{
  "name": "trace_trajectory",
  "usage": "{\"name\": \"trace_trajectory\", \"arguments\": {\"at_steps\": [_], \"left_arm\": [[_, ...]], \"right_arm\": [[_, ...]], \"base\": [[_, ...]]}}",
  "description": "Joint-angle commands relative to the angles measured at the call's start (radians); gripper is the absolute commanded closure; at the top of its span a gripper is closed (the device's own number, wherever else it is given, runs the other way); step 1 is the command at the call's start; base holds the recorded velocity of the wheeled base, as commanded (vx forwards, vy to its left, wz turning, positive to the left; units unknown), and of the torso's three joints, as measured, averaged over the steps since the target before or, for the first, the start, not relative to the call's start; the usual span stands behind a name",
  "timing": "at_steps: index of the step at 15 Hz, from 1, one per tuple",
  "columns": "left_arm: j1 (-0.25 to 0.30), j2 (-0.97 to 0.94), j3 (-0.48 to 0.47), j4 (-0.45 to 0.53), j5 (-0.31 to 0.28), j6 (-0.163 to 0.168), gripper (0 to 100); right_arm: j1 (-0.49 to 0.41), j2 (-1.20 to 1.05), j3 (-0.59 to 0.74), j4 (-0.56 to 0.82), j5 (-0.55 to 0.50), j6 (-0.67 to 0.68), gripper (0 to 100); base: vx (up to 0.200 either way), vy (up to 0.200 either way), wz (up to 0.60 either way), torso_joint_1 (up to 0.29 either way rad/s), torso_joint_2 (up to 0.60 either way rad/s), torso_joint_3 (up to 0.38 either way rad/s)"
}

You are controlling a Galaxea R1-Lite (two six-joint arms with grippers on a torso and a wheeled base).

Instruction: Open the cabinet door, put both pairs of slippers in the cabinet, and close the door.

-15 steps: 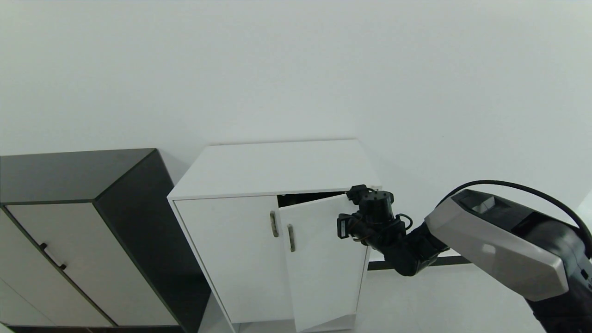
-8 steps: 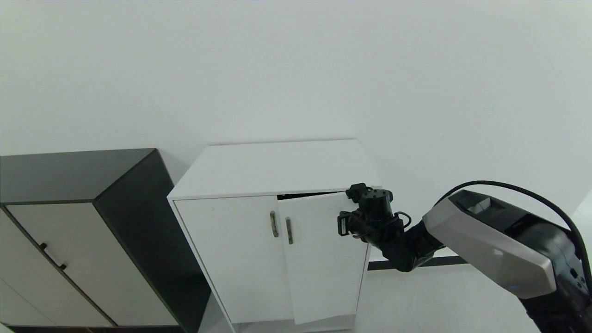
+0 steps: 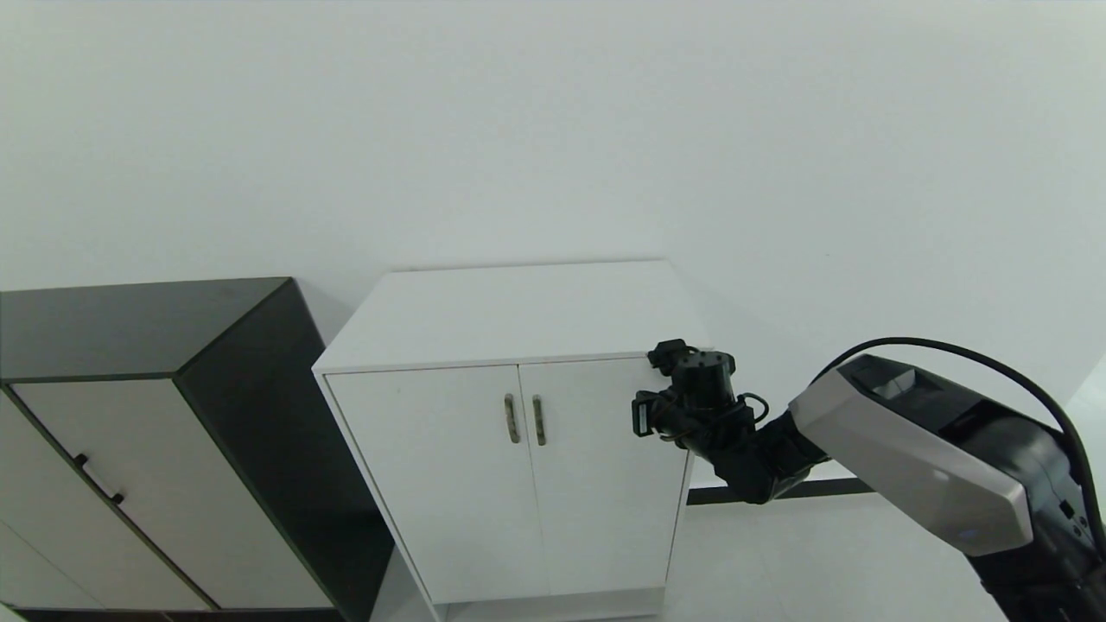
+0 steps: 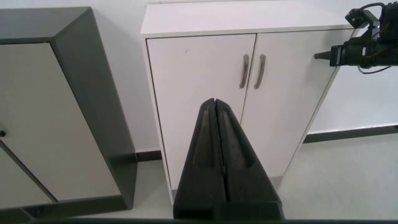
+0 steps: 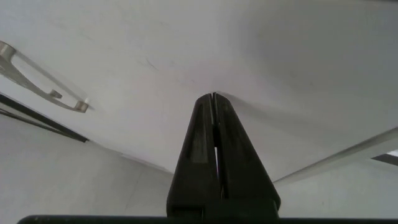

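The white cabinet (image 3: 518,315) stands against the wall with both doors shut. Its two metal handles (image 3: 524,420) meet at the middle. My right gripper (image 5: 214,96) is shut with nothing in it, its tips against the white face of the right door (image 3: 605,484). In the head view the right arm's wrist (image 3: 696,402) sits at that door's upper outer corner. My left gripper (image 4: 215,102) is shut and empty, held back from the cabinet (image 4: 249,74) and level with the lower part of the doors.
A dark cabinet (image 3: 130,328) with pale doors stands close on the left. A narrow gap separates it from the white cabinet. Pale floor (image 3: 821,561) with a black baseboard (image 3: 851,488) lies to the right.
The right door, ajar a second ago, has swung shut flush with the left one. My right gripper followed it in toward the cabinet.
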State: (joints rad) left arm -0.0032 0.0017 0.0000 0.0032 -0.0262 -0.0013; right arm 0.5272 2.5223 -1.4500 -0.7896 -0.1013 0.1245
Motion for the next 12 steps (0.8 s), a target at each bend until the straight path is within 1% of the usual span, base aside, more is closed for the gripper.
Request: {"name": "trace_trajectory", "arguments": {"at_steps": [1, 5, 8, 10, 12], "left_arm": [[0.000, 0.001, 0.000, 0.000, 0.000, 0.000, 100], [0.000, 0.001, 0.000, 0.000, 0.000, 0.000, 100], [0.000, 0.001, 0.000, 0.000, 0.000, 0.000, 100], [0.000, 0.001, 0.000, 0.000, 0.000, 0.000, 100], [0.000, 0.001, 0.000, 0.000, 0.000, 0.000, 100]], "right_arm": [[-0.001, 0.010, -0.018, 0.004, 0.000, 0.000, 100], [-0.001, 0.024, -0.049, 0.018, -0.017, 0.000, 100], [-0.001, 0.024, -0.046, 0.016, -0.017, 0.000, 100], [-0.001, 0.016, -0.030, 0.016, -0.020, 0.001, 100], [0.005, -0.014, 0.019, 0.010, -0.054, 0.001, 100]], "base": [[0.000, 0.000, 0.00, 0.000, 0.00, 0.000], [0.000, 0.000, 0.00, 0.000, 0.00, 0.000], [0.000, 0.000, 0.00, 0.000, 0.00, 0.000], [0.000, 0.000, 0.00, 0.000, 0.00, 0.000], [0.000, 0.000, 0.00, 0.000, 0.00, 0.000]]}}
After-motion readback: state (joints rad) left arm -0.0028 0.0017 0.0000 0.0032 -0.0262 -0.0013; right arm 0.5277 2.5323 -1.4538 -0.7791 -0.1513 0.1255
